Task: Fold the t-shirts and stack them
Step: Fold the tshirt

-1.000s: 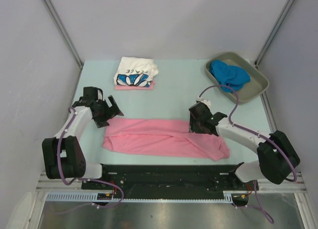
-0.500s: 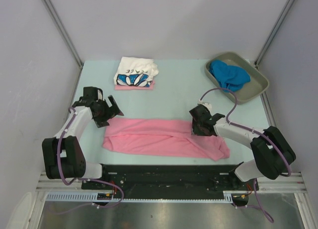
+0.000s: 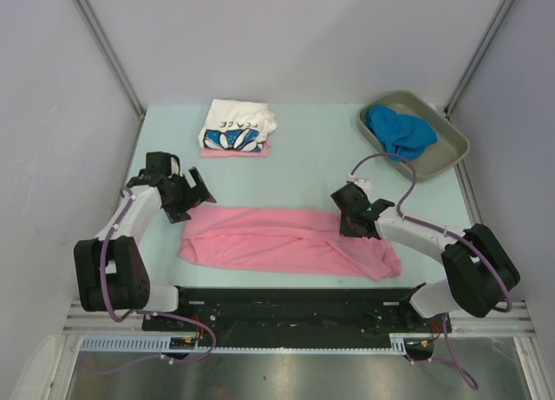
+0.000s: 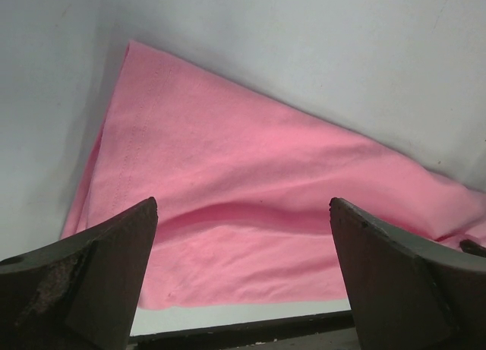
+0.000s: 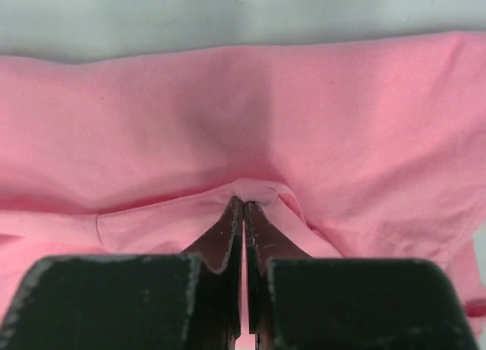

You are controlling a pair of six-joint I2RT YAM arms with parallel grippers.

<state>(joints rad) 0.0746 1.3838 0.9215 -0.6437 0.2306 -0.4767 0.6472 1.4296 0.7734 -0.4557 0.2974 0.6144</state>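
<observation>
pink t-shirt (image 3: pixel 277 239), bright blue t-shirt (image 3: pixel 399 129), white t-shirt (image 3: pixel 236 122) with blue-black flowers, grey-olive tray (image 3: pixel 444 154)

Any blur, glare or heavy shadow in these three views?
Top external: even light, sharp, no glare, only soft shadows. Left wrist: pink t-shirt in focus, the open jaws dark and soft-edged, table shaded at left. Right wrist: cloth sharp, the shut jaws dark with little detail.

Laid directly on the pale green table (image 3: pixel 312 161): a rumpled pink t-shirt (image 3: pixel 277 239) stretched across the near middle, a folded pink t-shirt (image 3: pixel 260 148) at the far left beneath a white printed t-shirt (image 3: pixel 236 122), and a grey-olive tray (image 3: pixel 449 144) in the far right corner.
</observation>
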